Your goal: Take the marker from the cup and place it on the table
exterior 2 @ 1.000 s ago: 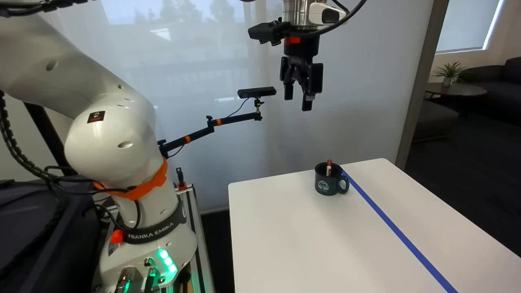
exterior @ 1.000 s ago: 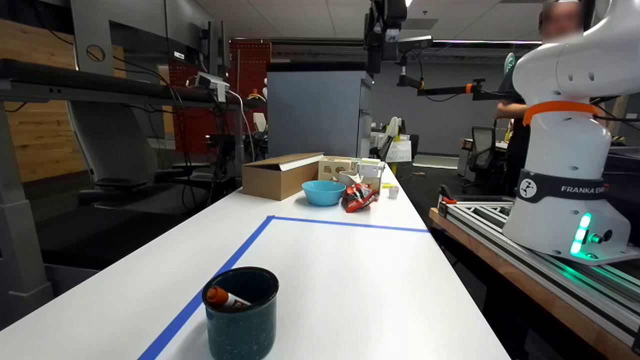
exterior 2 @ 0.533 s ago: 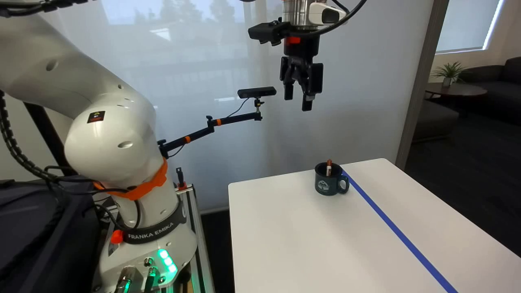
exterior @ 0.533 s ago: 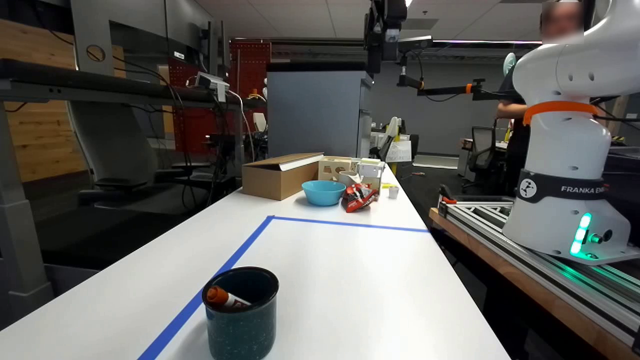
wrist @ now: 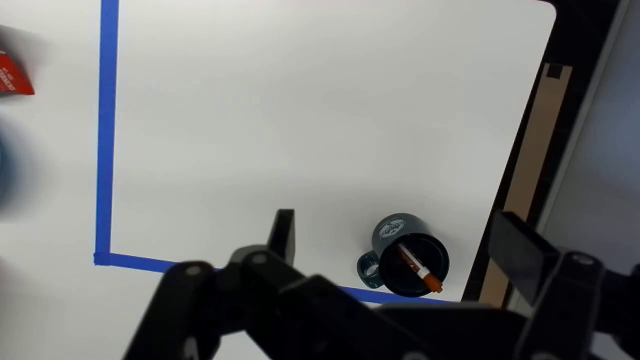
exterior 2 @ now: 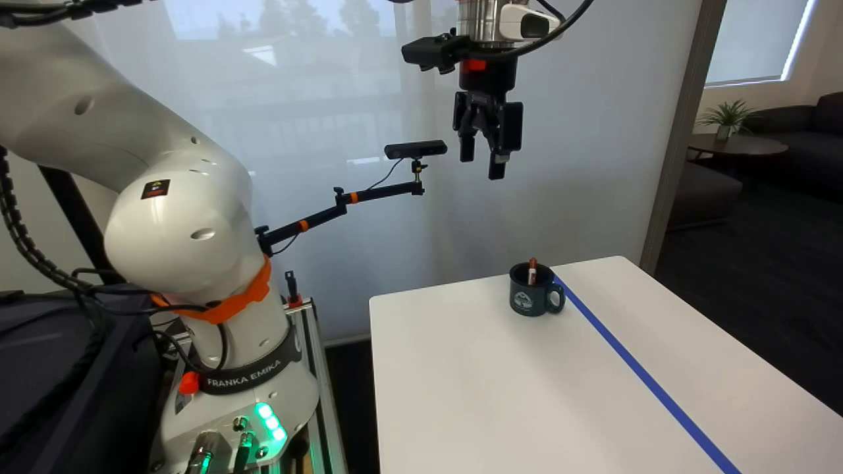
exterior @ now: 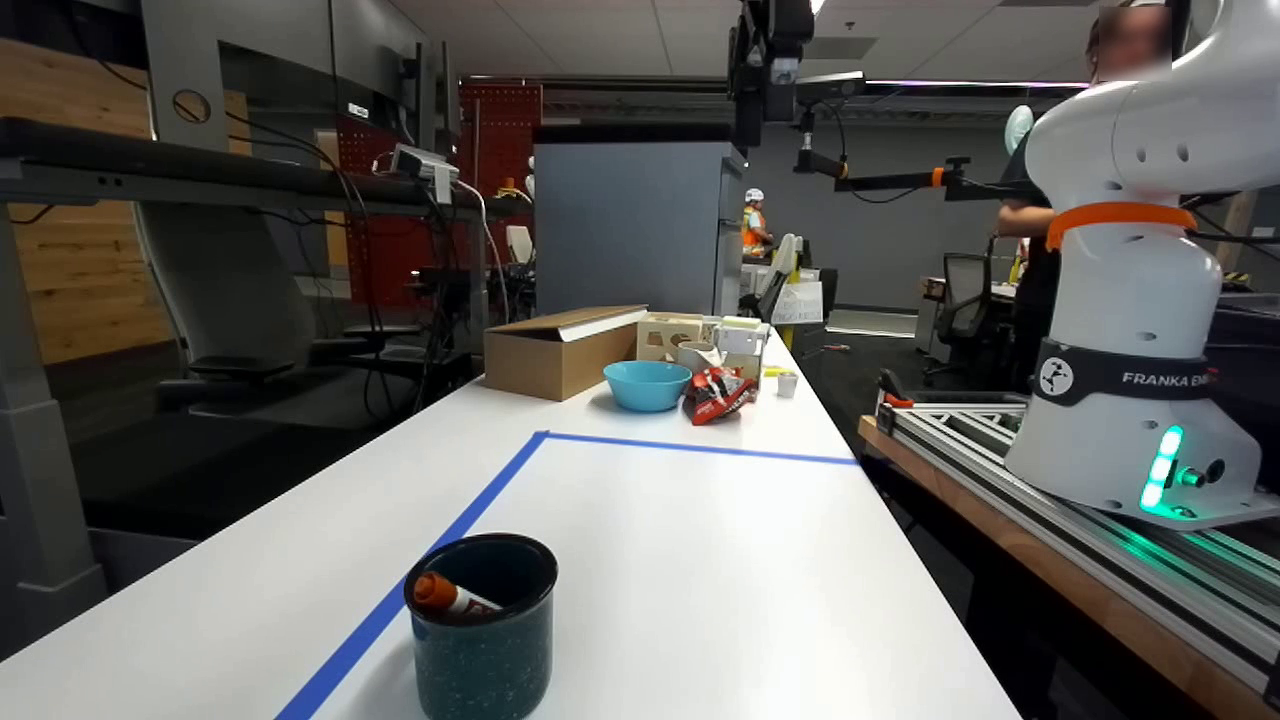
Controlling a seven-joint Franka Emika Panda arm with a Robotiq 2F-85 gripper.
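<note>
The cup (exterior 2: 522, 303) is dark teal and stands upright on the white table (exterior 2: 474, 368); a handle shows. In an exterior view the cup (exterior: 485, 660) is near the front, by the blue tape. The marker (exterior 2: 532, 271) leans inside the cup, its orange-red cap end at the rim; its lower end is hidden in an exterior view (exterior: 450, 596). My gripper (exterior 2: 482, 168) hangs pointing down, high above the table and above the cup. In the wrist view its fingers (wrist: 395, 215) are wide apart and empty, with the cup (wrist: 400, 227) and marker (wrist: 420, 269) seen between them, well below.
At the table's far end in an exterior view are a cardboard box (exterior: 560, 355), a light blue bowl (exterior: 647, 385), a red bag (exterior: 718, 395) and a small white cup (exterior: 787, 384). A camera (exterior 2: 415, 150) on a thin arm stands beyond the table. A pale curtain (exterior 2: 579, 164) hangs behind.
The arm, gripper, cup and marker have not visibly moved. A person in an orange vest has appeared far in the background, and the person behind the robot has shifted slightly.
</note>
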